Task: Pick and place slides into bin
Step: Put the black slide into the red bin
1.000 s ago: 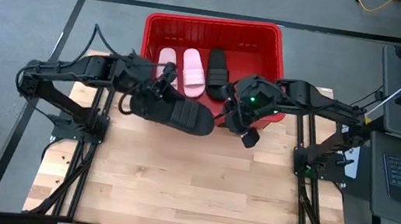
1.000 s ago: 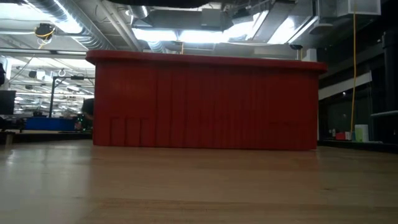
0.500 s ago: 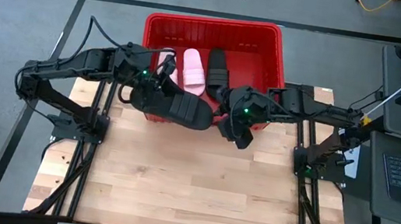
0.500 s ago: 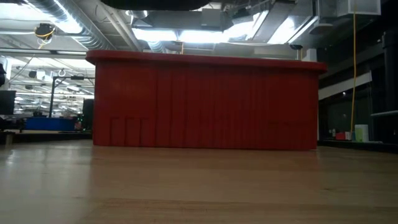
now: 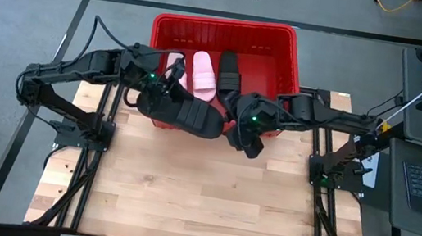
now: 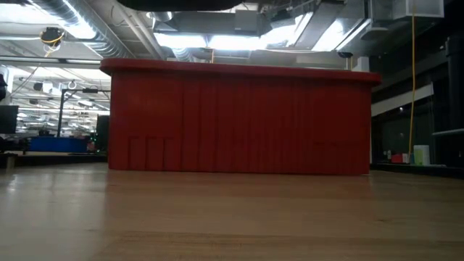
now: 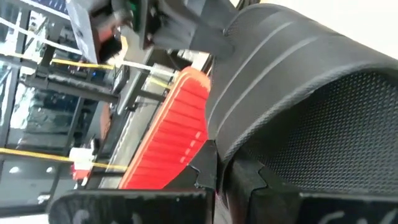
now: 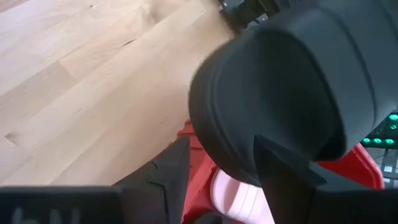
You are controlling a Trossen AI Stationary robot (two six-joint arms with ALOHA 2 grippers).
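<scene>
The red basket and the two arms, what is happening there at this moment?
The left arm holds one black slide above the near rim of the bin. The left gripper grips one end, the right gripper is part open near the other. Two pink slides and another black one already lie in the bin.

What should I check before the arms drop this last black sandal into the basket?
1. Sandal held: ok. The black sandal sits between the left gripper and the right gripper.
2. Sandal over the basket: not ok. It hangs across the near rim, part still above the table.
3. Landing room: ok. Bare floor shows in the basket's right part.
4. Others packed: ok. Two pink sandals and another black one lie inside.
5. Each finger's grip: cannot tell.
</scene>
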